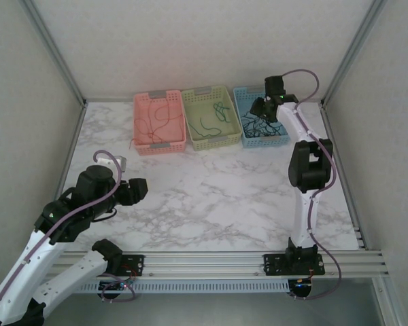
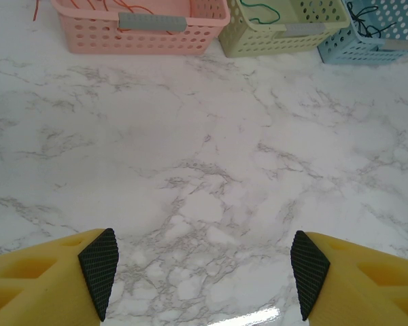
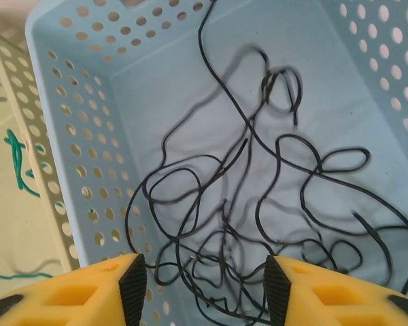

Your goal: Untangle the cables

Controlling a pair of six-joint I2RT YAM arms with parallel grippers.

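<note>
Black cables [image 3: 258,197] lie tangled in the blue basket [image 3: 68,122]; my right gripper [image 3: 205,288] hangs open just above them, nothing between its pads. From above, that gripper [image 1: 264,107] sits over the blue basket [image 1: 277,139]. Red and orange cables [image 1: 156,121] lie in the pink basket [image 1: 159,145], green cables [image 1: 214,117] in the pale green basket [image 1: 211,141]. My left gripper [image 2: 204,272] is open over bare marble, far from the baskets; from above it [image 1: 137,190] is at the table's left.
The three baskets stand in a row at the table's back edge. A red cable end [image 2: 35,9] hangs outside the pink basket [image 2: 139,34]. Side walls and metal frame posts [image 1: 54,51] close in the table.
</note>
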